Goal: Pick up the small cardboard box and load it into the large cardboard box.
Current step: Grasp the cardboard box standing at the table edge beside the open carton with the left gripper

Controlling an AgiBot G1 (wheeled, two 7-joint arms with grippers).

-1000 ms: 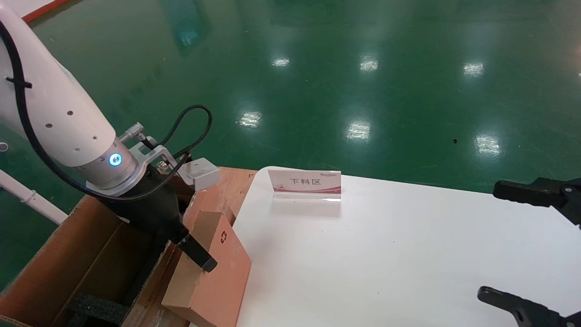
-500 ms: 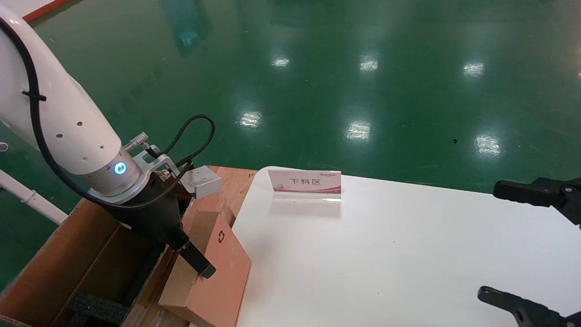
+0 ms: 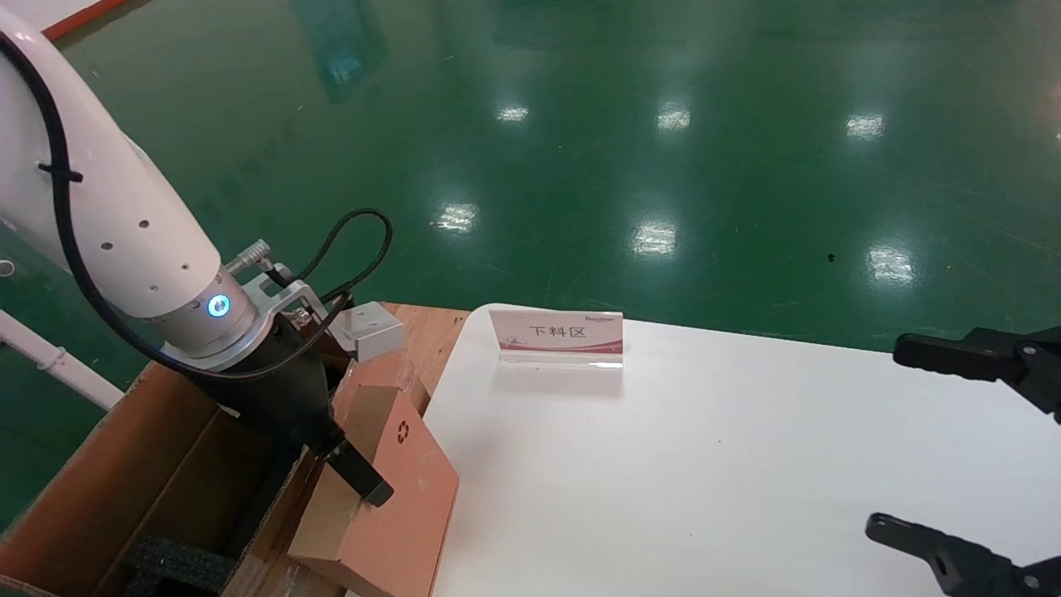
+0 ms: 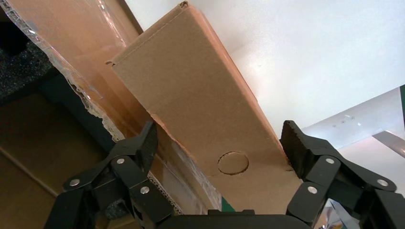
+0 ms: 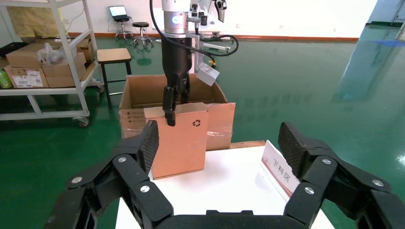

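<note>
The left gripper (image 3: 352, 473), still open, straddles the small cardboard box (image 3: 390, 497), which rests tilted against the large cardboard box's (image 3: 124, 464) rim; gripping it and lowering it inside remain.

Factory or warehouse floor: glossy green floor (image 3: 663, 124), metal shelving (image 5: 57, 62) stacked with cartons (image 5: 28, 67), stools (image 5: 114, 57).

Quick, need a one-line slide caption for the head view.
Left gripper straddles the small cardboard box at the table edge, beside the large cardboard box.
</note>
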